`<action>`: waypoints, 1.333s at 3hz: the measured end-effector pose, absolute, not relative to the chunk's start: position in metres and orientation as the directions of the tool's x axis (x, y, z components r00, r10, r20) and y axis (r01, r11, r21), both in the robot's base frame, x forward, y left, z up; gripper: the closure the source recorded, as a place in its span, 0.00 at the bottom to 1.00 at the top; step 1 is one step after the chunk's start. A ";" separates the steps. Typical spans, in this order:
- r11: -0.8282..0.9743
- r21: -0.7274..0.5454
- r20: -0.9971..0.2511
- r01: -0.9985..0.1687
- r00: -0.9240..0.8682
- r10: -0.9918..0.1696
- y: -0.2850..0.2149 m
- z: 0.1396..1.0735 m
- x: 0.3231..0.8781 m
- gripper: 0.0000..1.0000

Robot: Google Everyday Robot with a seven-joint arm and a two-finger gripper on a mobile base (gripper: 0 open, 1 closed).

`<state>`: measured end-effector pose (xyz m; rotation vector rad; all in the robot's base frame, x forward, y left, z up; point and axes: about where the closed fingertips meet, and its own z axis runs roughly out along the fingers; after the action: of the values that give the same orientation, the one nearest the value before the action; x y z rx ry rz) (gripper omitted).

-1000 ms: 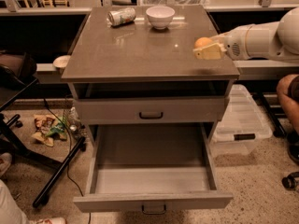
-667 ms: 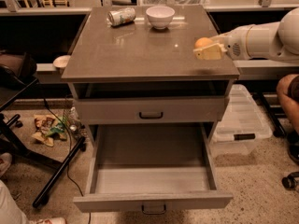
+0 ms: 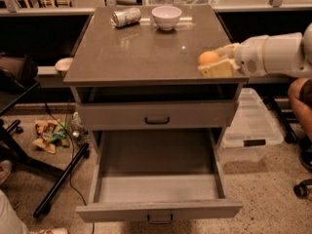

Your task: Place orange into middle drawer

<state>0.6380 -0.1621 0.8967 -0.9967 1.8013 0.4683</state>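
A drink can (image 3: 126, 17) lies on its side at the counter's (image 3: 136, 52) back edge, with a white bowl (image 3: 166, 17) just to its right. Below the front edge, the middle drawer (image 3: 158, 211) stands pulled out under the closed upper drawer (image 3: 157, 115). At the right edge near the front corner, the gripper (image 3: 212, 62) reaches in from the right and clamps the orange (image 3: 208, 57) between its fingers.

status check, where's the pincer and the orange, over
Pincer at the orange, right edge of cabinet top. Orange not yet in drawer. Middle drawer pulled open below; nothing seen blocking it.
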 end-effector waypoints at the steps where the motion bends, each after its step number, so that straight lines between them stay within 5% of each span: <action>1: 0.556 -0.152 -0.870 -0.817 -0.157 -0.468 -0.149 0.885 0.588 1.00; 4: 0.491 -0.049 -0.800 -0.870 -0.260 -0.541 -0.111 0.799 0.524 1.00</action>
<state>0.5244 -0.1113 0.7990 -1.1653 1.9410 0.5236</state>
